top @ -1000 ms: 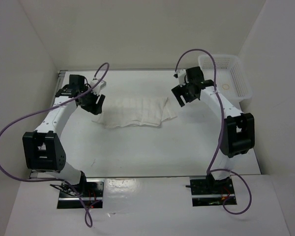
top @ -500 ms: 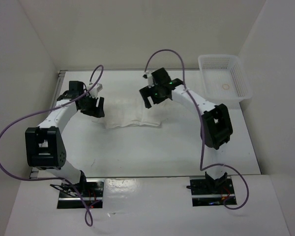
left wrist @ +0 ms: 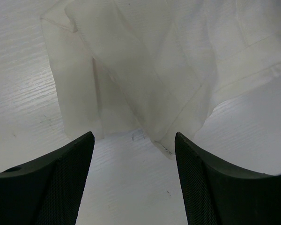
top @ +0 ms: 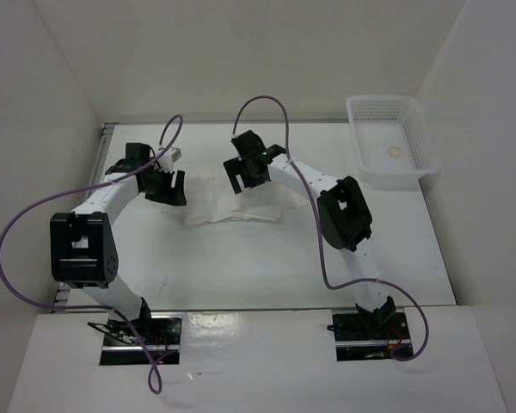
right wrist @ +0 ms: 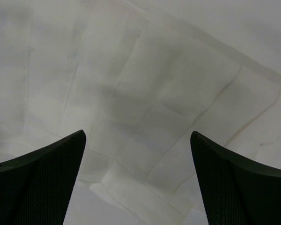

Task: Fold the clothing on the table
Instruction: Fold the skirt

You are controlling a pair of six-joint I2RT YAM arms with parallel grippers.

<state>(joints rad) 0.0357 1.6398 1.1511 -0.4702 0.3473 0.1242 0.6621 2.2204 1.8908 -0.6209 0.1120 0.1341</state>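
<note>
The clothing (top: 219,205), a thin white pleated skirt, lies folded into a short band at the back middle of the table (top: 241,267). My left gripper (top: 165,185) hangs at its left end, open. In the left wrist view a hem corner of the clothing (left wrist: 150,70) lies just ahead of the left gripper (left wrist: 133,154), with bare table between the fingers (left wrist: 61,178). My right gripper (top: 245,175) hovers over the cloth's upper middle, open wide. The right wrist view is filled with creased clothing (right wrist: 145,93) below the right gripper (right wrist: 138,154), and nothing is held.
A white mesh basket (top: 417,142) stands at the back right corner with a small ring (top: 396,152) inside. White walls close in the table on three sides. Purple cables loop above both arms.
The right arm swung left from the cloth's right end to over its middle, and its jaws opened wider. The cloth's right end still lies as it did before. The left gripper came down a little, barely moving sideways.
</note>
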